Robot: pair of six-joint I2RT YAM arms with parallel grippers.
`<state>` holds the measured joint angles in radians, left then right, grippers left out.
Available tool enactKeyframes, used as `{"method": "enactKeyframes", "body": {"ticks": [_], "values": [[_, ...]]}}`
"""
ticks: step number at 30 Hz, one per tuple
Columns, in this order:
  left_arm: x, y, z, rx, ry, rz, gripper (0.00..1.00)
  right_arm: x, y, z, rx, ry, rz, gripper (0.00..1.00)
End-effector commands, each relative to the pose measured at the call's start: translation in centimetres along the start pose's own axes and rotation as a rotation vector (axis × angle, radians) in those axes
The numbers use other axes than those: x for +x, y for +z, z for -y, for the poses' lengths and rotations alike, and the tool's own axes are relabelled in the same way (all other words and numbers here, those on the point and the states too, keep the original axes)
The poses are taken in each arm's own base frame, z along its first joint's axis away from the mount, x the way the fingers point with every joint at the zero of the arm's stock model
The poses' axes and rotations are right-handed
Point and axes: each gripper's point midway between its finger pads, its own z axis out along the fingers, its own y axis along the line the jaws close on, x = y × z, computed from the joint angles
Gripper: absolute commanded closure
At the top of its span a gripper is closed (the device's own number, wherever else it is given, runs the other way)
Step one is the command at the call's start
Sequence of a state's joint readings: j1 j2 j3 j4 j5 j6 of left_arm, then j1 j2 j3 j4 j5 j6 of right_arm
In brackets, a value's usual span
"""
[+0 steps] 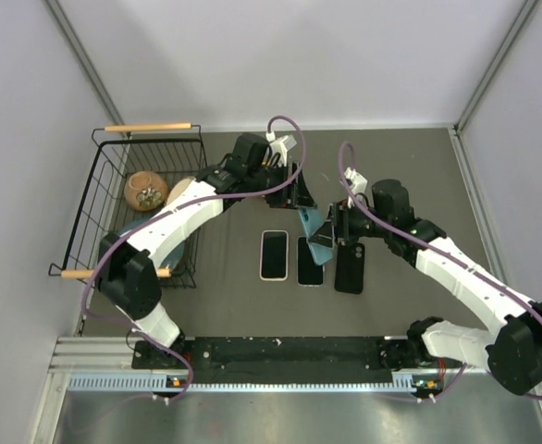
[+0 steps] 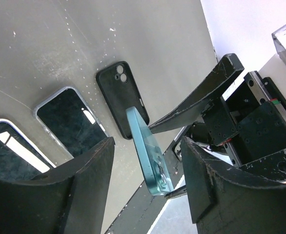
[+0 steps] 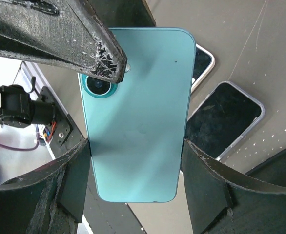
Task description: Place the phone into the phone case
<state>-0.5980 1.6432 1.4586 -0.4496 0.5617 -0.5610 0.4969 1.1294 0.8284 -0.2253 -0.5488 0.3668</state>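
Observation:
My right gripper (image 1: 331, 229) (image 3: 135, 152) is shut on the long edges of a teal-backed phone (image 1: 321, 238) (image 3: 138, 126) and holds it tilted above the table. My left gripper (image 1: 301, 196) (image 2: 148, 146) is open, with that phone's camera end (image 2: 148, 156) edge-on between its jaws and a gap on each side. A black-screened phone (image 1: 310, 262) (image 2: 70, 119) (image 3: 223, 119) lies face up with a pale rim. I cannot tell whether that rim is the transparent case. No separate clear case shows.
A white-rimmed phone (image 1: 274, 254) (image 2: 6, 146) lies left of the black-screened one. A black case (image 1: 350, 267) (image 2: 117, 97) with camera cut-outs lies to its right. A black wire basket (image 1: 95, 199) holding a brown round object (image 1: 146, 190) stands at the left.

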Motion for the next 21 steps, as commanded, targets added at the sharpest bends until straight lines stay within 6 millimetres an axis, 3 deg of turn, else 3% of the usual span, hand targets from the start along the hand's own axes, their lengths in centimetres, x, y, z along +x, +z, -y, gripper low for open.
{"method": "enactKeyframes", "body": {"ticks": [1, 5, 12, 14, 19, 21], "values": [[-0.9, 0.6, 1.3, 0.079, 0.01, -0.005, 0.39, -2.0, -0.7, -2.6, -0.094, -0.097, 0.076, 0.68], [-0.6, 1.3, 0.9, 0.082, -0.004, -0.05, 0.49, -1.7, -0.6, -2.4, -0.09, -0.107, 0.06, 0.68], [-0.1, 1.9, -0.1, 0.063, 0.016, -0.103, 0.56, -1.2, -0.5, -2.5, -0.113, -0.129, 0.035, 0.69], [-0.1, 1.9, -0.2, 0.069, 0.016, -0.113, 0.64, -1.1, -0.4, -2.4, -0.115, -0.131, 0.027, 0.69], [0.4, 2.1, -0.6, 0.101, -0.006, -0.147, 1.0, -0.9, -0.3, -2.0, -0.097, -0.136, 0.022, 0.69], [0.4, 2.0, -0.8, 0.104, -0.012, -0.151, 1.0, -1.1, -0.4, -1.6, -0.064, -0.134, 0.024, 0.65]]}}
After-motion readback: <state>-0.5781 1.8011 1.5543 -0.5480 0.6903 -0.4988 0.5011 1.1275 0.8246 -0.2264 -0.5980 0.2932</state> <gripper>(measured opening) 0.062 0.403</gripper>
